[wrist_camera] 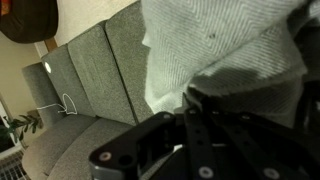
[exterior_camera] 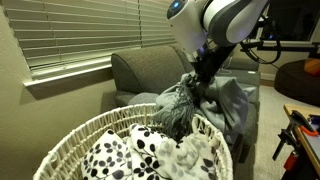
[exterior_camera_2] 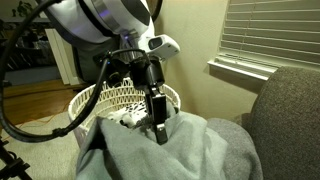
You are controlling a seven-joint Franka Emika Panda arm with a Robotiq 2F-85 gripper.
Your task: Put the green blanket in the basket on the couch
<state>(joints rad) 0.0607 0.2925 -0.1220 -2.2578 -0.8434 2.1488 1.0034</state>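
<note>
The green blanket [exterior_camera: 192, 100] hangs bunched from my gripper [exterior_camera: 203, 72], which is shut on it above the far rim of the white wicker basket [exterior_camera: 70, 140]. The rest of the blanket trails over the grey couch [exterior_camera: 140, 68] behind. In an exterior view the gripper [exterior_camera_2: 157, 122] pinches the blanket [exterior_camera_2: 185, 150] just beside the basket [exterior_camera_2: 110, 98]. In the wrist view the blanket [wrist_camera: 220, 45] fills the top above my dark fingers [wrist_camera: 200, 120], with the couch [wrist_camera: 90, 80] beyond.
A white cloth with black spots [exterior_camera: 150, 155] lies inside the basket. Window blinds [exterior_camera: 70, 30] hang behind the couch. The same window with blinds [exterior_camera_2: 270, 35] shows beside the couch arm [exterior_camera_2: 290, 110]. A white cable [wrist_camera: 62, 103] lies on the couch seat.
</note>
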